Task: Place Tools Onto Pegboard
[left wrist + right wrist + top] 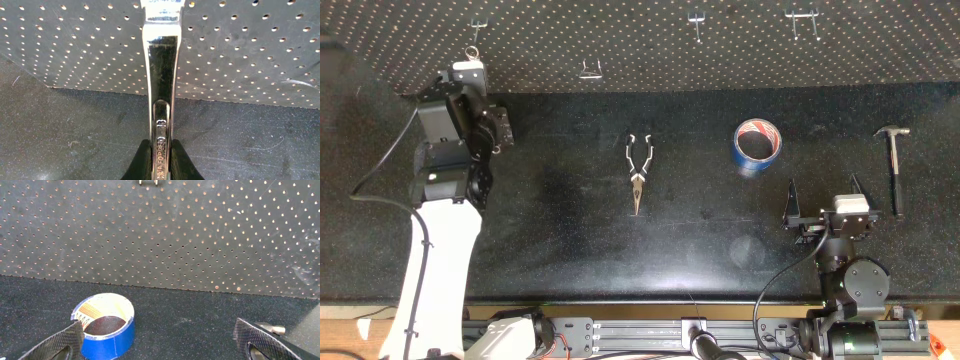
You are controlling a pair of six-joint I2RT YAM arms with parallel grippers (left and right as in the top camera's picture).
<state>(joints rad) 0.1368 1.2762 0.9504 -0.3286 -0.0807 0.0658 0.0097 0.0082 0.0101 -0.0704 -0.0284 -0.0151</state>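
- Left gripper (161, 159): jaws clamped on the chrome flat steel wrench (161, 75), held upright at far left, before the perforated grey pegboard (250, 50).
- Right gripper (160, 342): jaws spread, empty, near right, beside the blue tape roll (103, 325).
- Advised: keep the shank vertical; ease the head squarely onto a peg.

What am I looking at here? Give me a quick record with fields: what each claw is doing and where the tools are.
Left claw: shut on a chrome wrench, held close to the pegboard
Right claw: open, holding nothing, near the tape roll
Pliers: lying mid-table on the black table
Blue tape roll: on the table, right of the pliers
Hammer: on the table, far right
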